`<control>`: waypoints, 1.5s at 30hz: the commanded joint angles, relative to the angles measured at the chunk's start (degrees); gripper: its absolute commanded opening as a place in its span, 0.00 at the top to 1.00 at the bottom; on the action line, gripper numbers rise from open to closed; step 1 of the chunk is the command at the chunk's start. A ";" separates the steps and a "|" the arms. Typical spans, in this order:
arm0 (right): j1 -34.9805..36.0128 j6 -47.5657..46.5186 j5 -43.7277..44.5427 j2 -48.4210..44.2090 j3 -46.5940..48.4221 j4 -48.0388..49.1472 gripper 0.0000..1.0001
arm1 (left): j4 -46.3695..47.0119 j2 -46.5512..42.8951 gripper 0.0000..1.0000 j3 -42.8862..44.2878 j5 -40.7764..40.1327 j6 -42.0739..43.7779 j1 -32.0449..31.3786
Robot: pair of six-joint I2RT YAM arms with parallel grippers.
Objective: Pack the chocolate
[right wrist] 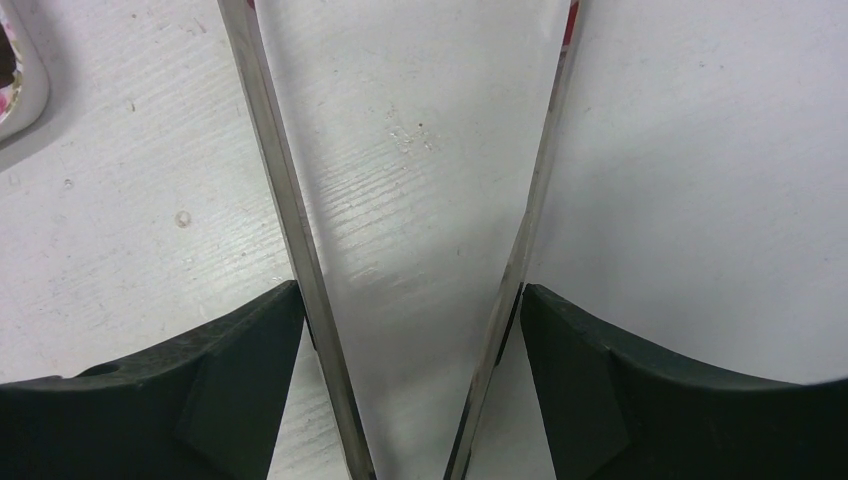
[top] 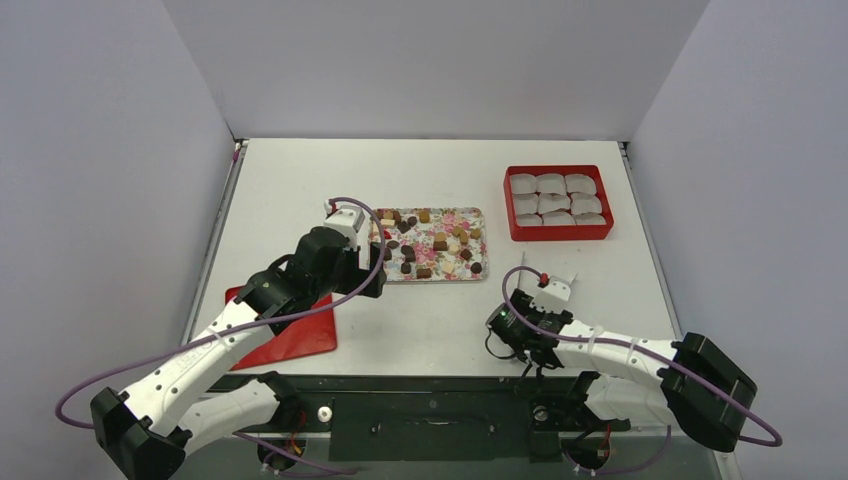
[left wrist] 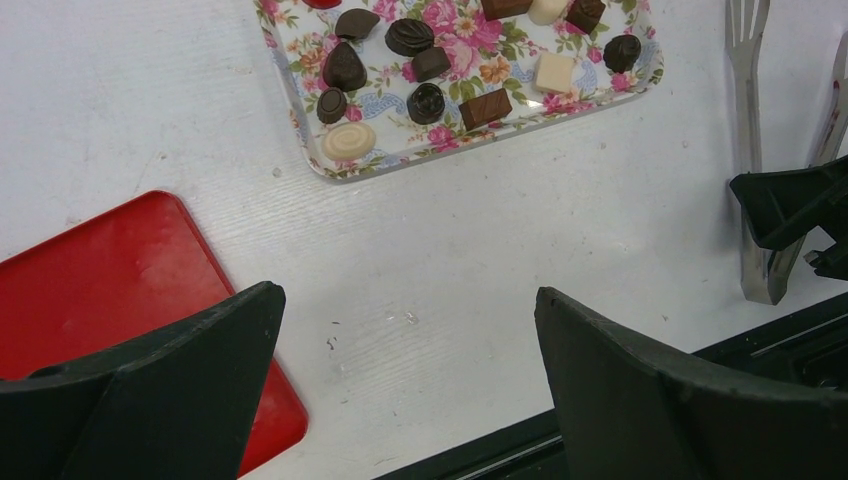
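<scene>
Several small chocolates (top: pixel 430 245), dark brown, tan and cream, lie on a flower-patterned tray (top: pixel 482 250) at the table's middle. They also show at the top of the left wrist view (left wrist: pixel 430 65). My left gripper (top: pixel 360 272) hovers by the tray's near left corner, open and empty (left wrist: pixel 410 300) over bare table. My right gripper (top: pixel 545 300) is right of the tray, with metal tongs (right wrist: pixel 290 220) held between its fingers (right wrist: pixel 410 300). The tongs' two arms are spread apart, each against a finger. The tongs also show in the left wrist view (left wrist: pixel 745 120).
A red box (top: pixel 510 205) lined with white paper cups stands at the back right. A flat red lid (top: pixel 290 340) lies at the near left, partly under my left arm, and shows in the left wrist view (left wrist: pixel 100 280).
</scene>
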 commanded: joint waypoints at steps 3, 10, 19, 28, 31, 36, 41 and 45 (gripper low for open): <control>0.43 2.75 2.74 1.84 2.10 -0.87 0.24 | 1.77 0.48 0.03 0.88 1.12 0.14 0.32; 0.44 2.70 2.17 3.46 1.74 1.31 0.24 | 1.73 0.55 0.03 0.69 1.06 -0.18 0.29; 0.39 0.03 2.22 1.84 1.07 3.10 0.31 | 1.58 0.47 0.03 0.48 0.97 -0.44 0.29; 0.44 -1.67 2.76 -3.56 1.55 -0.78 0.40 | 1.42 0.65 0.04 0.07 -0.03 -0.44 0.27; 0.44 -2.83 2.48 -7.52 3.58 -4.40 0.41 | 1.17 0.40 0.04 -0.10 -0.51 -0.51 0.33; 0.38 -6.37 1.02 -15.67 8.37 -11.47 0.43 | 0.79 0.05 0.03 -0.02 -2.39 -0.40 0.33; 0.27 -10.65 -2.25 -20.28 13.83 -16.97 0.44 | 0.08 0.14 0.03 0.61 -3.98 -0.35 0.26; -0.10 -13.80 -5.48 -21.86 19.02 -19.95 0.44 | -0.76 0.06 0.03 1.42 -5.45 -0.35 0.29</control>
